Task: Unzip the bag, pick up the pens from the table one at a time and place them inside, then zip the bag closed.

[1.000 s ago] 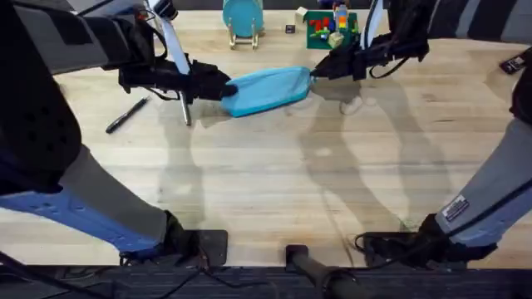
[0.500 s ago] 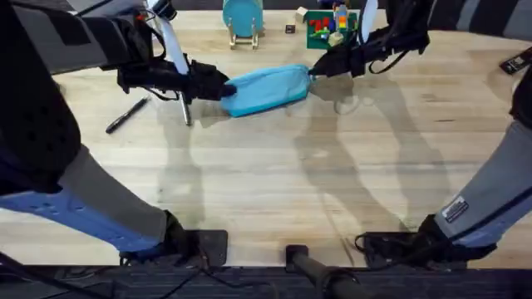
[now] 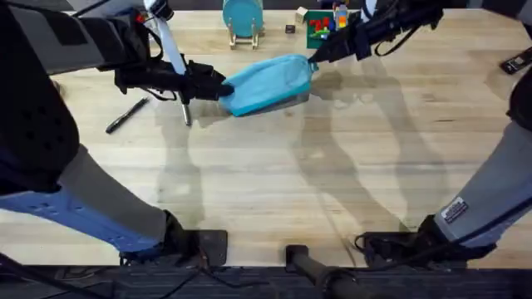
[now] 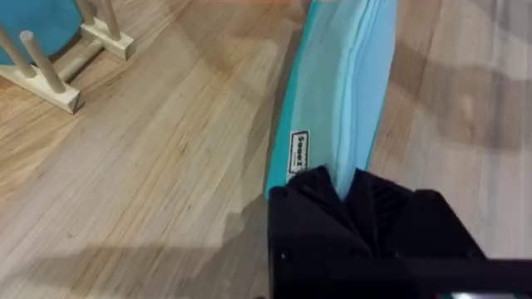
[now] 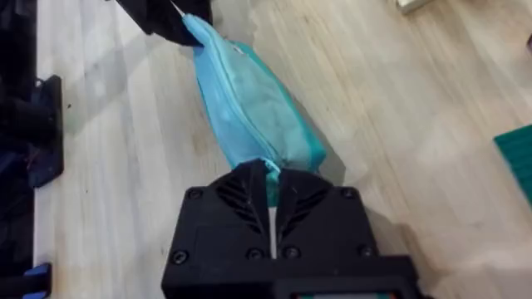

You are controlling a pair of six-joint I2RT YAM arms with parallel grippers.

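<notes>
1. Overhead view: the soft light-blue fabric pencil pouch (image 3: 268,83) sits in the upper middle of the frame, stretched between the two grippers, its right end raised higher than its left.
2. The left gripper (image 3: 218,85), black-fingered, is pinched onto the pouch's left end; in the left wrist view its fingers (image 4: 309,193) are closed together around the fabric edge (image 4: 345,100) beside a small white label.
3. The right gripper (image 3: 314,58) is clamped onto the pouch's right tip in the upper middle-right of the frame; the right wrist view shows its black jaws nearly together with the blue fabric (image 5: 253,112) coming out between them.
4. The right wrist view also shows the left gripper (image 5: 179,21) holding the far end of the pouch in the upper left of that frame.
5. A slim black pen (image 3: 126,115) lies diagonally on the light wooden plank tabletop (image 3: 332,174) at the left of the overhead frame, well apart from the pouch.
6. A slim silver-grey pen (image 3: 187,114) lies just below the left gripper, near the pouch's left end.
7. Compared with a second ago, the right gripper has moved up and slightly toward the top of the overhead frame, lifting the pouch's right end and tilting the pouch more steeply; the left gripper and both pens are where they were.
</notes>
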